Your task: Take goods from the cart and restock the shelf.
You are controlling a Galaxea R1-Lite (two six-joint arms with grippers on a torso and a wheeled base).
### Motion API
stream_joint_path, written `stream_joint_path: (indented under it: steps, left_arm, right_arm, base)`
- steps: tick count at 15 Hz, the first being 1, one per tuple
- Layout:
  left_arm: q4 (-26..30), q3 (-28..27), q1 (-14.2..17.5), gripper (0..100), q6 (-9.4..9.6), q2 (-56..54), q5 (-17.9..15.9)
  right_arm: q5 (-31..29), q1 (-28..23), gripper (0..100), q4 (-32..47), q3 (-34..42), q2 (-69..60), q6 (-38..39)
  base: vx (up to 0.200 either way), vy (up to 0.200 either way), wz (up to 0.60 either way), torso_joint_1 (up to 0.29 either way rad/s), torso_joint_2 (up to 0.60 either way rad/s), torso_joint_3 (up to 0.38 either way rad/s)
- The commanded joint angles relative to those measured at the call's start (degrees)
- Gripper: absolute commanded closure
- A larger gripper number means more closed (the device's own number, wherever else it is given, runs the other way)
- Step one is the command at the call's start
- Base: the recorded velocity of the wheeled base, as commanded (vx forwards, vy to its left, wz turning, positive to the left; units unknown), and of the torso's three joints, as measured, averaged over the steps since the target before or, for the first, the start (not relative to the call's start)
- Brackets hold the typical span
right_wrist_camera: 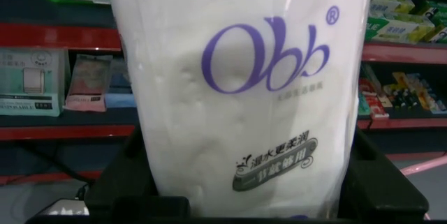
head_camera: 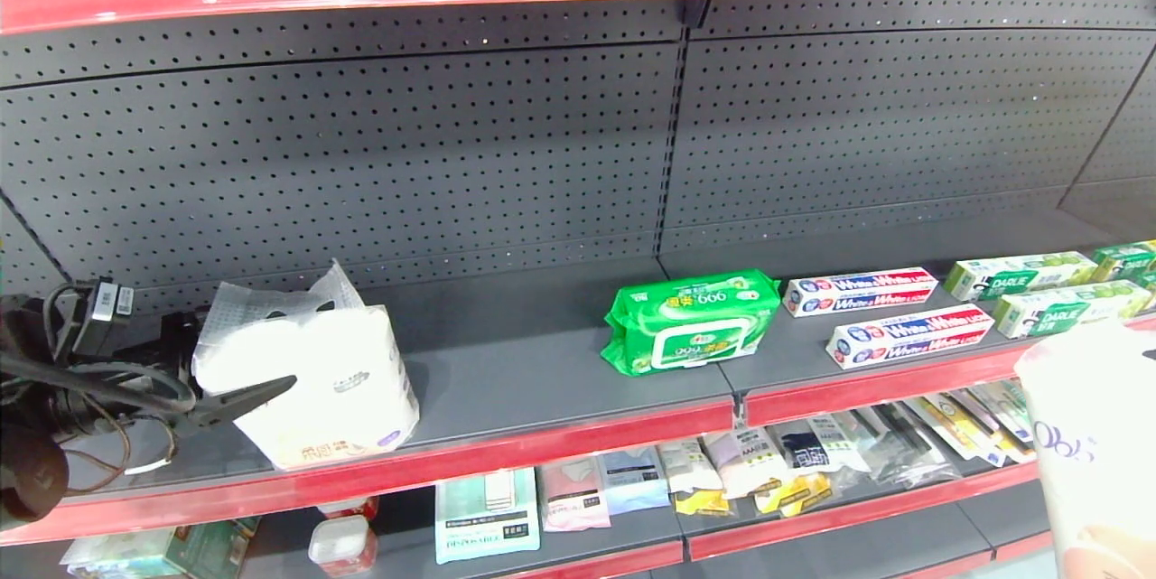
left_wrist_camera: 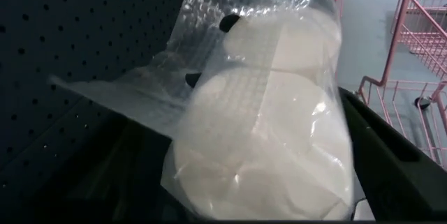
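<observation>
Left gripper (left_wrist_camera: 251, 140) was open at a white toilet-roll pack (head_camera: 316, 380), with one finger across its near face. The pack sat on the left bay of the grey shelf (head_camera: 542, 362), close to the near red lip. Green wipes pack (head_camera: 691, 322) lay mid-shelf by the bay seam. To its right were two red-white toothpaste boxes (head_camera: 890, 312), then green toothpaste boxes (head_camera: 1039, 290) far right. Right gripper (right_wrist_camera: 248, 154) pinched a second roll pack (head_camera: 1093, 434) between both fingers, held off the shelf at near right. Pink cart (left_wrist_camera: 419, 84) stood past the left pack.
</observation>
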Motion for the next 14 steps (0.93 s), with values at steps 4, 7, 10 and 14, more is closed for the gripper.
stream_joint_path:
  steps: [4,7,10,14]
  left_arm:
    - [-5.53,-0.65,0.0,0,-13.78,-8.03,0.62]
    - [-5.53,-2.05,0.0,0,-15.36,-10.67,4.05]
    - [-5.53,-1.61,-0.09,0,-20.02,-15.33,12.48]
    - [-5.53,5.77,-3.07,0,-22.83,-22.54,32.61]
  right_arm:
    - [0.16,0.22,100,-0.12,0.28,-0.44,0.03]
    - [0.25,0.31,100,-0.12,0.11,-0.44,0.03]
    - [0.34,0.31,100,-0.12,0.02,-0.44,0.03]
    - [0.52,0.4,100,-0.21,-1.74,-0.09,0.21]
  base:
    - [0.0,0.0,0.0,0.0,0.0,0.0]
    - [0.0,0.0,0.0,0.0,0.0,0.0]
    - [0.0,0.0,0.0,0.0,0.0,0.0]
    - [0.0,0.0,0.0,0.0,0.0,0.0]
